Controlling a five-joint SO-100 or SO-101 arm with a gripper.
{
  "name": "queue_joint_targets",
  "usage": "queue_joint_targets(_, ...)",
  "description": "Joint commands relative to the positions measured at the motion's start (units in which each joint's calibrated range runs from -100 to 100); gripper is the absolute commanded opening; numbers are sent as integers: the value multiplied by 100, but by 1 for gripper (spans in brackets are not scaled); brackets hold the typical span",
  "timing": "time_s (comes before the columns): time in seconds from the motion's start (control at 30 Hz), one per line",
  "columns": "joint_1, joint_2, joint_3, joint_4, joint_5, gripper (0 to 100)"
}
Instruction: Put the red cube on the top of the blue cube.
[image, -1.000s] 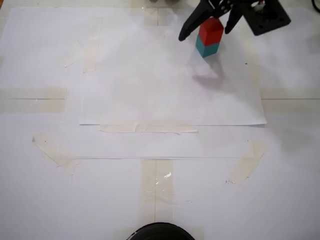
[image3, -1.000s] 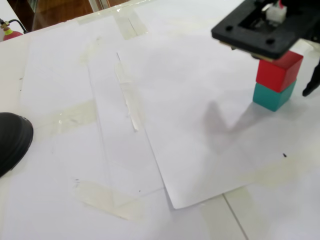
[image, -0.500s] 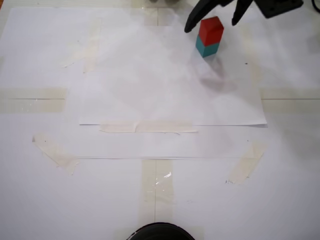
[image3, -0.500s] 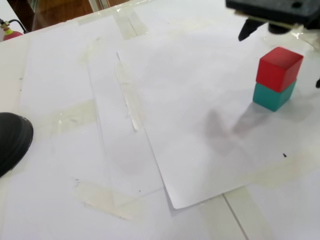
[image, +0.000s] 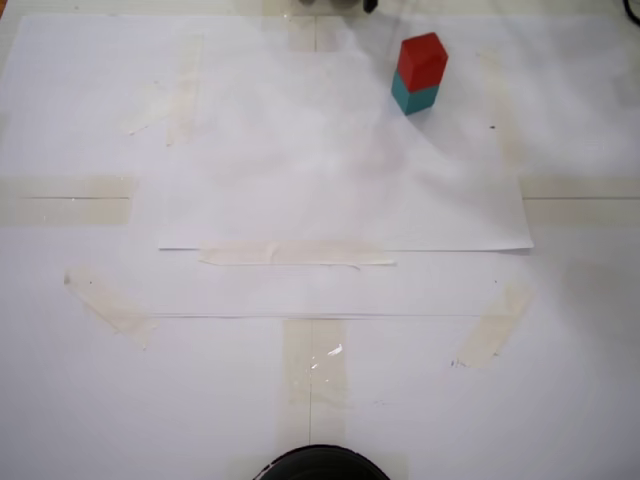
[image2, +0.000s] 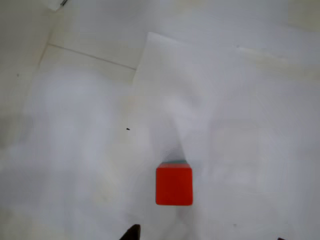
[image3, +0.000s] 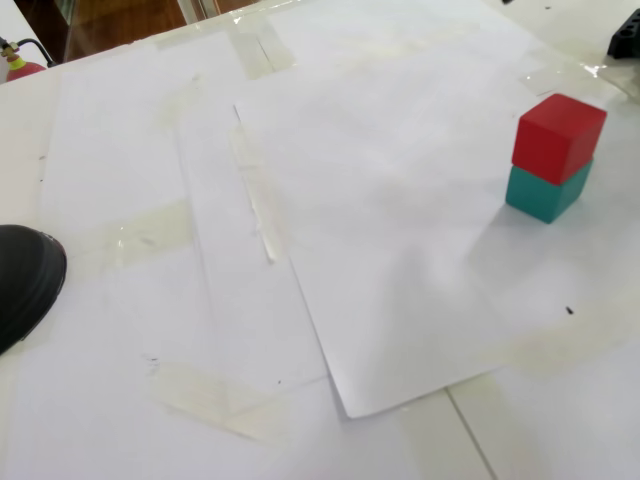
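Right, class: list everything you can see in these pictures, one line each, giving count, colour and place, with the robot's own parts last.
red cube: one, bright red, stacked on top of the teal one, top right in a fixed view.
blue cube: one, teal, on the paper beneath the red one.
paper sheets: several, white, taped flat over the table.
tape strips: several, pale beige, at paper edges.
tool: only dark fingertips at the wrist view's bottom edge, well apart.

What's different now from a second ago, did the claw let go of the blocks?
Yes. The claw, open around the stack a second ago, has lifted away; only its fingertips show at the wrist view's bottom edge. The red cube stays on the blue cube, unmoved on the paper.
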Motion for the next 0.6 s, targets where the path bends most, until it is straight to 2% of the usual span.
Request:
queue_joint_targets(0.0, 537, -1119, -150, 354, 147, 33)
queue_joint_targets(0.17, 1097, -2192, 304, 428, 366, 26)
queue_joint_targets(0.33, 1726, -3119, 731, 387, 962, 2)
queue_joint_targets(0.57, 2414, -4072, 894, 803, 1612, 0)
